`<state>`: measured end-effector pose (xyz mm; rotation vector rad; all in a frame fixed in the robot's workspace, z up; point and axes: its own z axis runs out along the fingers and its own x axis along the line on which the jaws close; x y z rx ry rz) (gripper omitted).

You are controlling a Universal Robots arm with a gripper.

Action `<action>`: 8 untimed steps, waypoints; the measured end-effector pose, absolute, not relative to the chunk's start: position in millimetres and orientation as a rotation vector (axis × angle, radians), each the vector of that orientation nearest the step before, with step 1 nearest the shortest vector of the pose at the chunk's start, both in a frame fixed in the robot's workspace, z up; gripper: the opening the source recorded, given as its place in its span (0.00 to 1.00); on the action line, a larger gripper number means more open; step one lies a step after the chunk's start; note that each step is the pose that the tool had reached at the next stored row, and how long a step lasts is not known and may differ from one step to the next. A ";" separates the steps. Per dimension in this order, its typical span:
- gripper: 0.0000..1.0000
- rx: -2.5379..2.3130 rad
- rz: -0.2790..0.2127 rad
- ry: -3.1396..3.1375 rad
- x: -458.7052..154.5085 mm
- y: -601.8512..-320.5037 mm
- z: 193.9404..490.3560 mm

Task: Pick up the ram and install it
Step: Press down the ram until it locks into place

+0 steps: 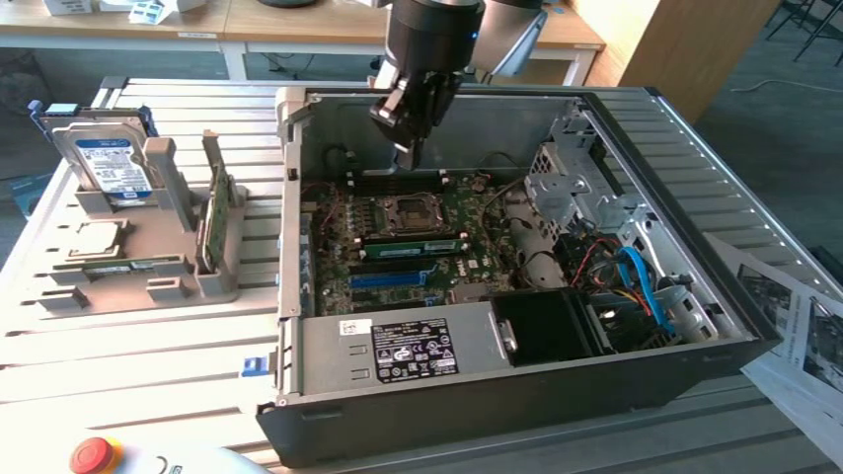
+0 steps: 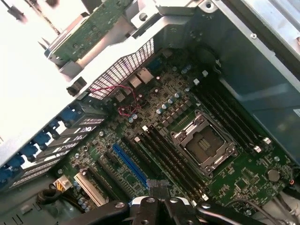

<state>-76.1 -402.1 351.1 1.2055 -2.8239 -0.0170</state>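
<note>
1. Here we are at the computer case (image 1: 292, 197), open on the surface (image 1: 132, 355). The gripper (image 1: 410, 156) hangs inside it, above the motherboard and over the dark memory slots (image 1: 395, 181) along the case's back wall.
2. The jaws are pinched tight together, and I see nothing between them. The wrist view agrees: the gripper (image 2: 159, 199) is closed and empty, looking down on the CPU socket (image 2: 202, 143) and the memory slots (image 2: 164, 157) beside it.
3. The ram (image 1: 211, 212) is inside the case, standing on edge in a memory slot. From the wrist a green card (image 2: 89, 33) shows just past the case's rim.
4. The green stick appears to sit in a slot mid-case, next to the CPU socket (image 1: 402, 212). Whether it is fully seated I cannot tell.
5. My read is that the pick-up is already done.
</note>
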 end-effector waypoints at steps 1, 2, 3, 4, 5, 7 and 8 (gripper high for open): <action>0.11 1.186 -0.018 -2.832 -76.1 -402.1 351.1; 0.11 1.167 -0.019 -2.840 -76.1 -402.1 351.1; 0.11 1.146 -0.019 -2.849 -76.1 -402.1 351.1; 0.11 1.127 -0.020 -2.857 -76.1 -402.1 351.1; 0.11 1.107 -0.021 -2.864 -76.1 -402.1 351.1; 0.11 1.069 -0.022 -2.879 -76.2 -402.1 351.1; 0.11 1.048 -0.023 -2.887 -76.1 -402.1 351.1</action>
